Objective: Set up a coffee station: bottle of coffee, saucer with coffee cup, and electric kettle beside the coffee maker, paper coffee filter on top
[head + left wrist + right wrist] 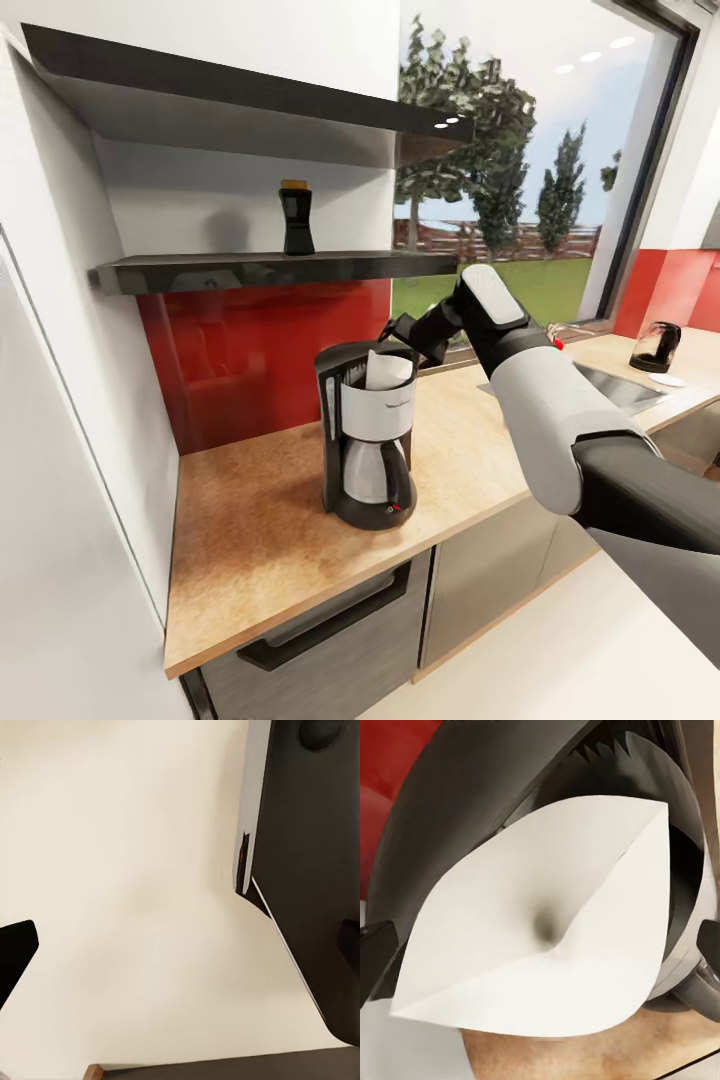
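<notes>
the bottle of coffee [296,216] stands on the kitchen shelf [260,270], above and left of the coffee maker [366,445], which sits on the tabletop [250,520]. the paper coffee filter [547,937] rests in the maker's open top, and your right hand [395,332] hovers just behind it; in the right wrist view its fingers sit wide at either edge, touching no paper. far right of the maker, the electric kettle [657,347] waits beside the saucer [667,380]. filter step looks about done, so back the hand away and reach for the bottle. i cannot tell the left hand's state
</notes>
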Available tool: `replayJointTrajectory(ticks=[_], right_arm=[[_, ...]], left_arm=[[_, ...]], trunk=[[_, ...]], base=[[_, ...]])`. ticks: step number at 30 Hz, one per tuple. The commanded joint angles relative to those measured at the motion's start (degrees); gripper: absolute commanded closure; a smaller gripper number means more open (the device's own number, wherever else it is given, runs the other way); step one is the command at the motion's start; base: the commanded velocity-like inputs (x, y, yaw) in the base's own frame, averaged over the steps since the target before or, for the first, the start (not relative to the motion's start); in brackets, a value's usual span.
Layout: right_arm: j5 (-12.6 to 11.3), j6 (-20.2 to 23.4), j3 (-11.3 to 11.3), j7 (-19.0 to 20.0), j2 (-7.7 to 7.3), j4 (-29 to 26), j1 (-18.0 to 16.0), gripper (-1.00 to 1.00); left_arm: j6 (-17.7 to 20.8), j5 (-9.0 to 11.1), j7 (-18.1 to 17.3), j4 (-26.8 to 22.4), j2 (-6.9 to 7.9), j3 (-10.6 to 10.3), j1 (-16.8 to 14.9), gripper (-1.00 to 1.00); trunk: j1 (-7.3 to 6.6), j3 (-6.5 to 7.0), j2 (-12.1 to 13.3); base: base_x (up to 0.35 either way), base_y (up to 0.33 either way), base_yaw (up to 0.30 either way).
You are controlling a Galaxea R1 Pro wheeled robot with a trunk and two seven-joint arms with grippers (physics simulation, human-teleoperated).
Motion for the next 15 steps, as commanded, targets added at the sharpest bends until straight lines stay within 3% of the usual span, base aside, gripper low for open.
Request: replayJointTrajectory(ticks=[1,7,15], right_arm=[[-0.56,0.02,0.12,-0.56,-0.03,-0.18,-0.01,-1.00],[-0.59,-0.02,0.07,-0.56,-0.07,-1.10,-0.01,-1.00],[-0.54,-0.03,0.35,-0.48,-0.32,-8.36,-0.01,-1.00]], left_arm=[[0.08,0.02,0.12,0.04,0.00,0.06,-0.03,-1.00],[0.08,0.01,0.12,0.00,0.00,0.06,-0.05,-1.00],[0.02,0.01,0.12,-0.01,0.06,0.06,-0.06,-1.00]], trunk=[[0.02,-0.02,-0.04],[0.02,-0.02,-0.04],[0.02,-0.02,-0.04]], base=[[-0.016,0.018,0.000],[-0.006,0.007,0.000],[0.000,-0.011,0.000]])
